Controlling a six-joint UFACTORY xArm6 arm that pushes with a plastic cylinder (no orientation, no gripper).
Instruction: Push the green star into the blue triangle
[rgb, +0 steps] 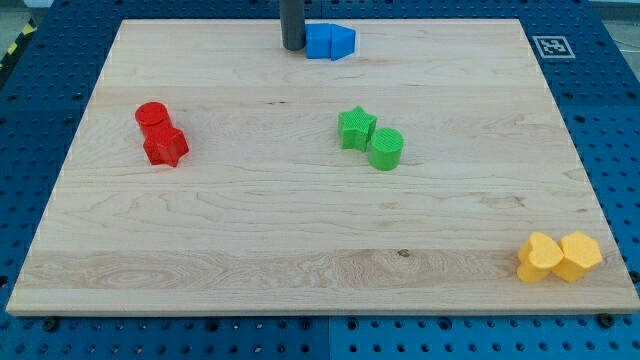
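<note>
The green star (356, 128) lies a little right of the board's middle, touching a green cylinder (386, 149) at its lower right. The blue triangle (330, 42) lies near the view's top edge of the board, above the star. My tip (293, 47) rests at the left side of the blue cube that stands between it and the blue triangle, touching or nearly touching the cube, well above and left of the green star.
A red cylinder (152, 116) and a red star (166, 146) sit together at the view's left. Two yellow blocks, a heart (540, 257) and a hexagon (580, 256), sit at the bottom right corner. The wooden board (250, 240) lies on a blue perforated table.
</note>
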